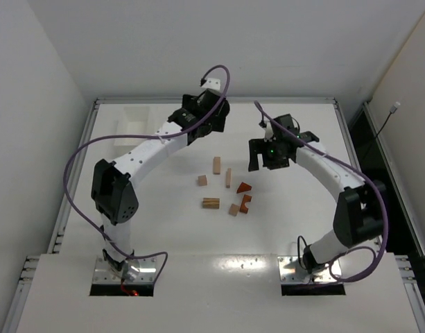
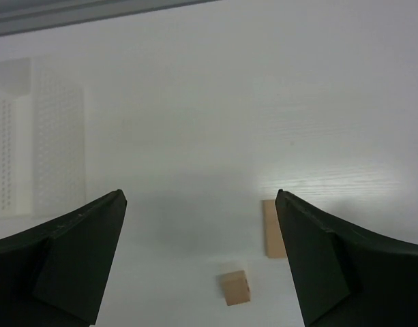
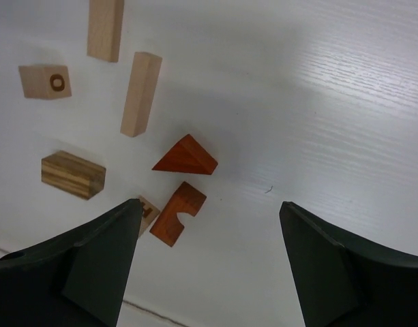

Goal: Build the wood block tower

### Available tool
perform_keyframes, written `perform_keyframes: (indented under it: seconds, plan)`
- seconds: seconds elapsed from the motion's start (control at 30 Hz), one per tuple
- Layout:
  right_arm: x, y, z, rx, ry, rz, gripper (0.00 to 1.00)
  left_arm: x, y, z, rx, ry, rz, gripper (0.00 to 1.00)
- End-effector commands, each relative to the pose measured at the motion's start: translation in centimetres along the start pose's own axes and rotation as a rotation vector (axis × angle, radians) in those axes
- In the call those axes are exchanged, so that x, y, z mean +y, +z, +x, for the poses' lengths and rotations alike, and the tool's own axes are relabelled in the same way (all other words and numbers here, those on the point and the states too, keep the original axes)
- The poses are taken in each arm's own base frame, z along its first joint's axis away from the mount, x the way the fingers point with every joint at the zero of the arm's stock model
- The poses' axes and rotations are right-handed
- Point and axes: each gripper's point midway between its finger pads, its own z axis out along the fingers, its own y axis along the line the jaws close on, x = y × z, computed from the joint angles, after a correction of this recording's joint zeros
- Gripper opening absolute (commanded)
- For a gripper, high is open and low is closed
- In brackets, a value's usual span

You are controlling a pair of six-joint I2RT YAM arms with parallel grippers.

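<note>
Lying clear of table edges [image 1: 150, 103]: 7 wood blocks [image 1: 211, 203] | both jaws gaping

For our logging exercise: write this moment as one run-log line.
wood blocks: seven loose, none stacked | left claw: open, empty | right claw: open, empty

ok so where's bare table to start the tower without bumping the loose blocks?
Bare table in front of the blocks, toward the near edge, and between the red wedge and the right arm. The far-right corner is free too. Crowded: the centre cluster, pieces close together; tray fills the far-left corner.
</note>
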Motion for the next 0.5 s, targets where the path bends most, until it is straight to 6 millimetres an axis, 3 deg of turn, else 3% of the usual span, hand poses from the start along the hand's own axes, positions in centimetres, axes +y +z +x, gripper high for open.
perform_keyframes:
  seconds: [0.0, 0.2, 0.23, 0.33, 0.37, 0.47]
  plan:
    - [-0.2, 1.8, -1.8, -0.062, 0.13, 0.124, 0.79, 5.1, 0.3, -0.6, -0.002, -0.082, -0.214, 0.9]
    - [3.2, 4.3, -4.5, -0.066, 0.1, 0.106, 0.74, 11.2, 1.4, -1.2, 0.0, -0.179, -0.32, 0.97]
    - [3.4, 5.4, -4.1, -0.041, 0.092, 0.109, 0.73, 12.7, 1.8, -1.0, 0.016, -0.193, -0.337, 0.97]
    - [4.9, 7.0, -3.5, -0.012, 0.069, 0.107, 0.71, 14.7, 2.3, -0.8, 0.029, -0.23, -0.35, 0.97]
    - [5.4, 7.2, -3.6, -0.011, 0.074, 0.102, 0.71, 16.3, 2.1, -0.7, 0.035, -0.251, -0.377, 0.97]
    - [6.2, 8.0, -2.8, 0.011, 0.077, 0.1, 0.71, 18.3, 2.5, 0.0, 0.054, -0.283, -0.397, 0.97]
